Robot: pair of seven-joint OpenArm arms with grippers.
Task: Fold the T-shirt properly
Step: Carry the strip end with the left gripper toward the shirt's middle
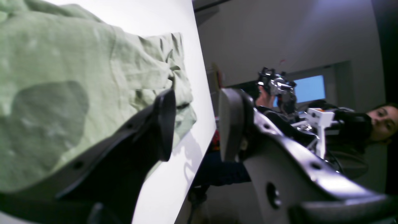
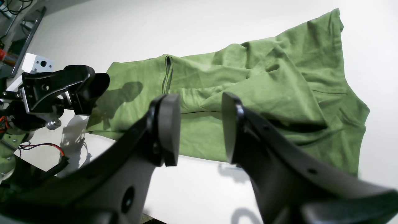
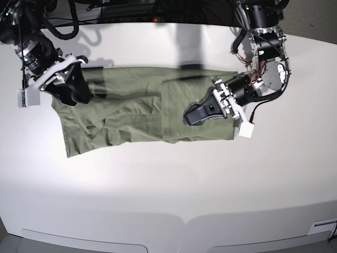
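Observation:
The sage-green T-shirt lies spread as a wide, wrinkled strip across the white table. My left gripper hovers well above the shirt's right part, open, with nothing between its fingers. In the left wrist view the T-shirt lies to the left of the left gripper. My right gripper is over the shirt's left end. It stands open and empty too, and the right wrist view shows the right gripper above the near hem of the T-shirt.
The table edge runs well beyond the left gripper. A person sits beyond it with control arms. The other arm's gripper and wiring show at the left of the right wrist view.

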